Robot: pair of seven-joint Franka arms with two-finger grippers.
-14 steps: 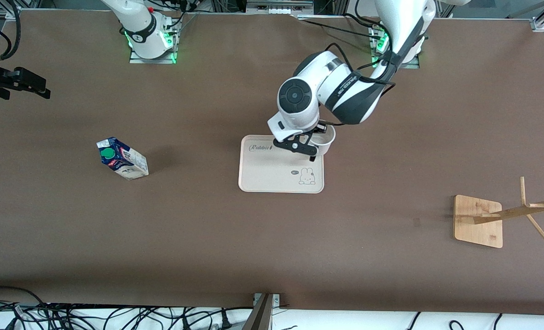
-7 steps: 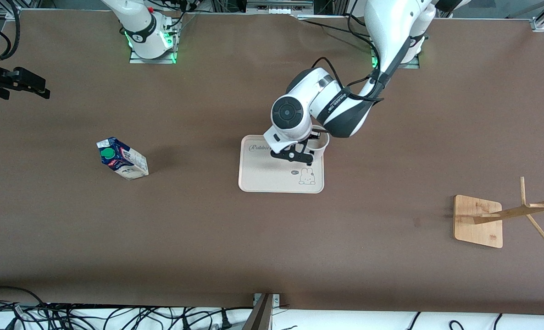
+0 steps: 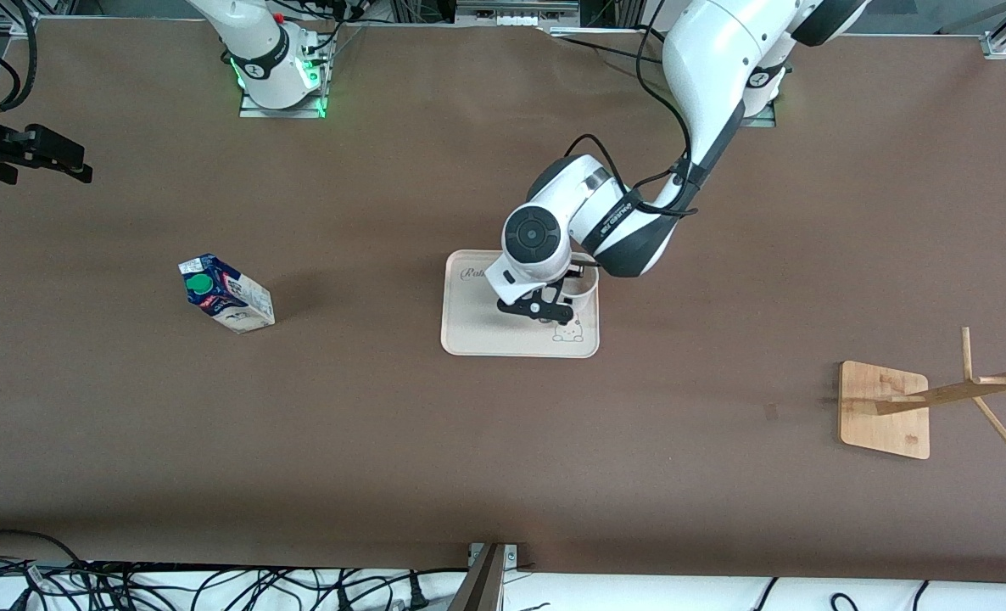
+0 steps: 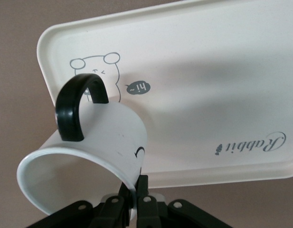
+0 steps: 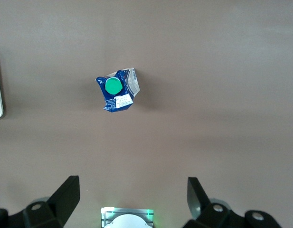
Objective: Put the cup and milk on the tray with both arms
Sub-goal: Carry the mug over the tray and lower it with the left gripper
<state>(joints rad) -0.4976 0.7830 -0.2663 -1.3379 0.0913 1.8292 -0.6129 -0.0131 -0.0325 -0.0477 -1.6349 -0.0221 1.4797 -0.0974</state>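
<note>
Left gripper point(image 3: 545, 311), fingers clamped on cup point(image 4: 84, 156) rim, moving inward over tray point(image 3: 477, 327), nearing set-down. Right gripper point(image 5: 132, 199), fingers apart, waiting above milk point(image 3: 225, 294).

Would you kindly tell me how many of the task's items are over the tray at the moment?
1: the cup, held by the left gripper over the tray. The milk stands on the table toward the right arm's end.

Milk point(image 5: 117, 90) upright — brown table point(image 5: 222, 71)

Bare table rings the milk point(image 3: 226, 294), nothing crowding it. Over the tray point(image 3: 469, 327), the left gripper point(image 3: 549, 305) and its cup point(image 3: 582, 287) block the end toward the left arm.
</note>
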